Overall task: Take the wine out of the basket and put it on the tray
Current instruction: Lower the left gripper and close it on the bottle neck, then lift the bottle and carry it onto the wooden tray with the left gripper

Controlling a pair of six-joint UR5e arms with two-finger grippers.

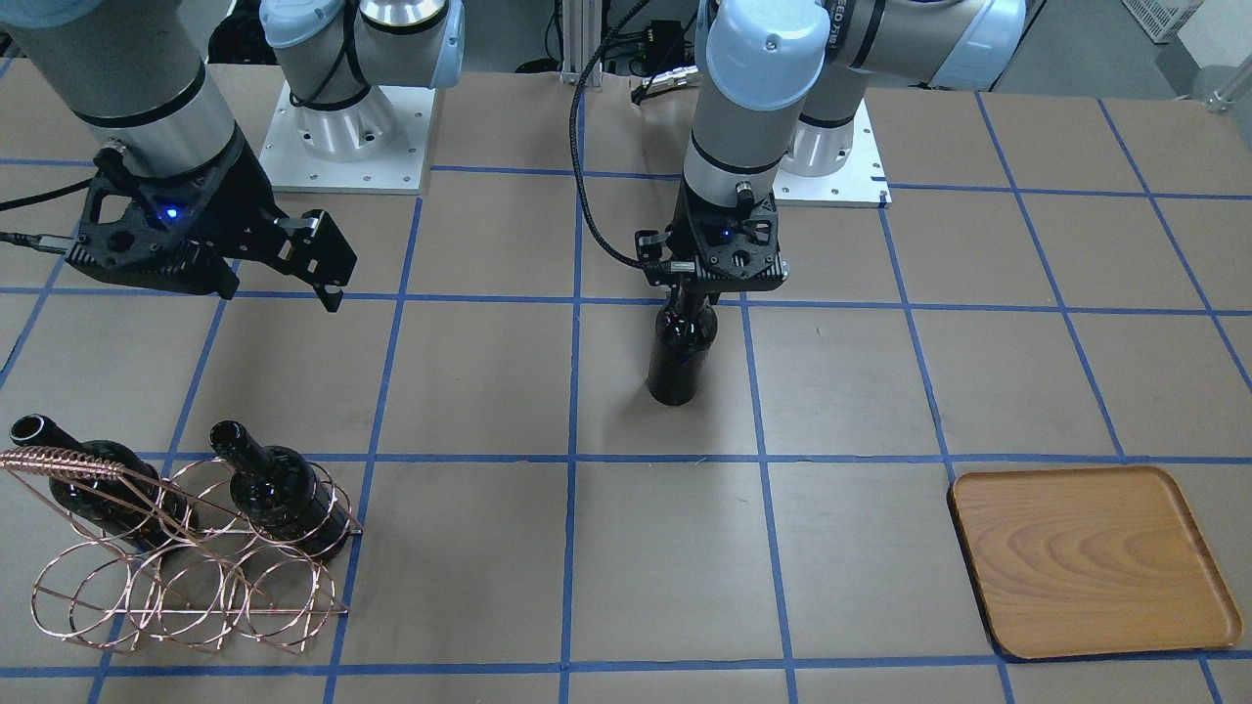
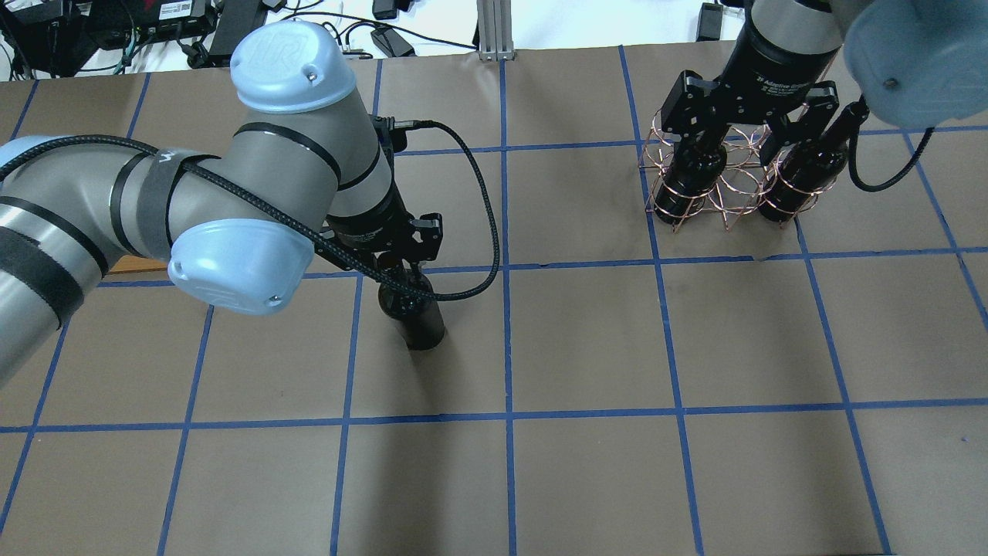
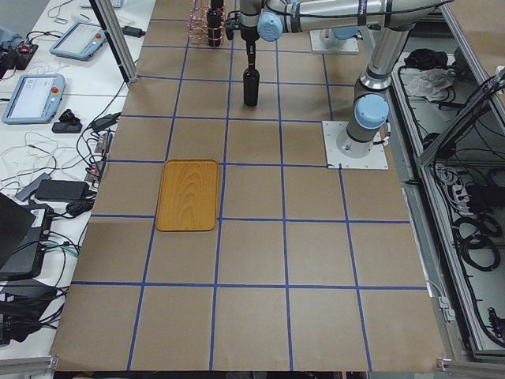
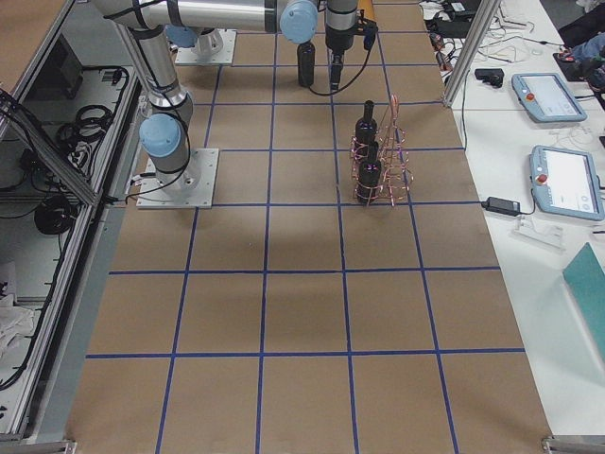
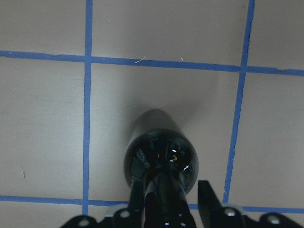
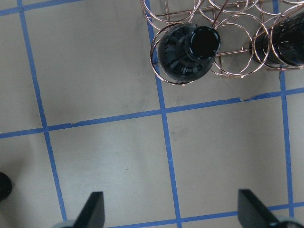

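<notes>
A near-black wine bottle (image 1: 680,362) stands upright on the table's middle, also in the overhead view (image 2: 417,320). My left gripper (image 1: 696,293) is around its neck. In the left wrist view (image 5: 170,194) the fingers sit close on either side of the neck, with a narrow gap on one side, so it is still closing. My right gripper (image 1: 318,264) is wide open and empty, raised near the copper wire basket (image 1: 196,587). Two more bottles (image 1: 108,489) (image 1: 279,489) sit in the basket. The wooden tray (image 1: 1086,557) lies empty on my left side.
The table is brown paper with a blue tape grid. Both arm base plates (image 1: 342,147) (image 1: 831,166) sit at its robot edge. The left gripper's cable (image 2: 486,232) loops beside the bottle. A bench with tablets (image 4: 558,180) runs along the table side opposite the robot.
</notes>
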